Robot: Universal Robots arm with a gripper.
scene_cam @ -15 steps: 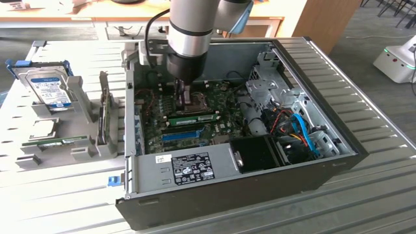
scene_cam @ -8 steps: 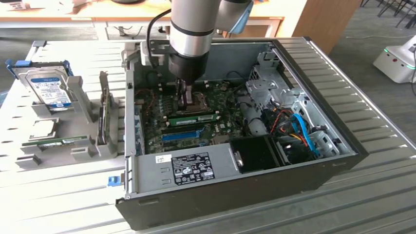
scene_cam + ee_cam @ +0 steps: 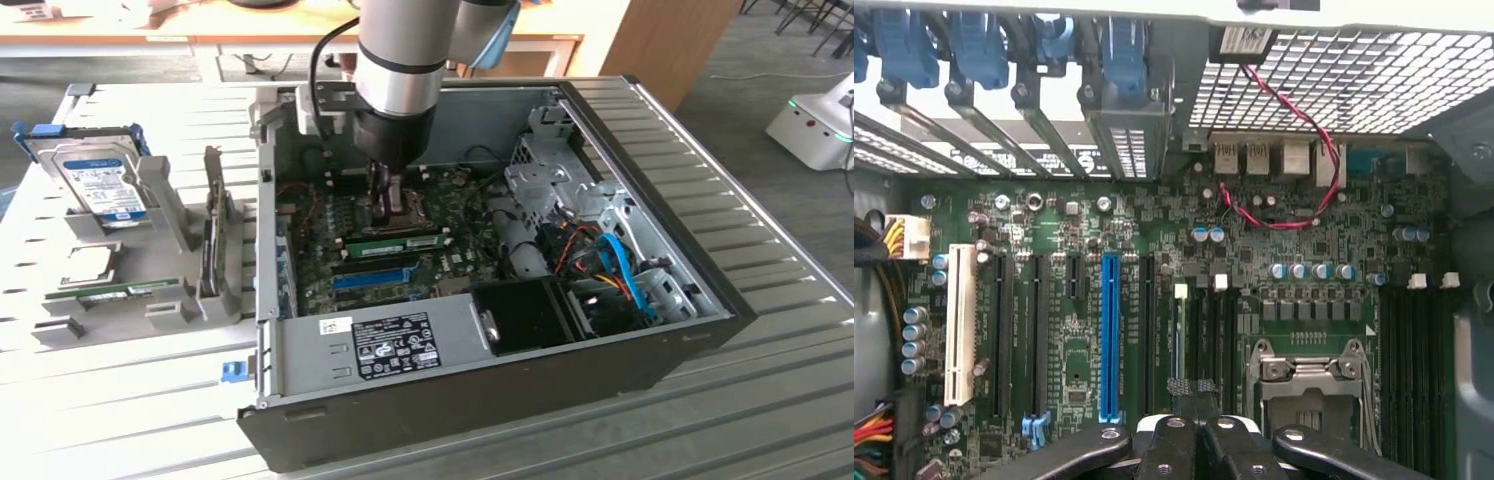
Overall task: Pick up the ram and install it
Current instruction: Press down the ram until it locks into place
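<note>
On ribbed metal table (image 3: 747,160) by wood desk (image 3: 267,30), gripper (image 3: 387,205) closed, w/ ram (image 3: 398,241) seated in open PC case (image 3: 641,330).

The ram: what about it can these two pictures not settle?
- Exterior view: the gripper hides whether its jaws touch the ram.
- Wrist view: the gripper's fingers cover the near end of the memory slots, so seating is unclear.
- Exterior view: the print on the case label is too small.
</note>
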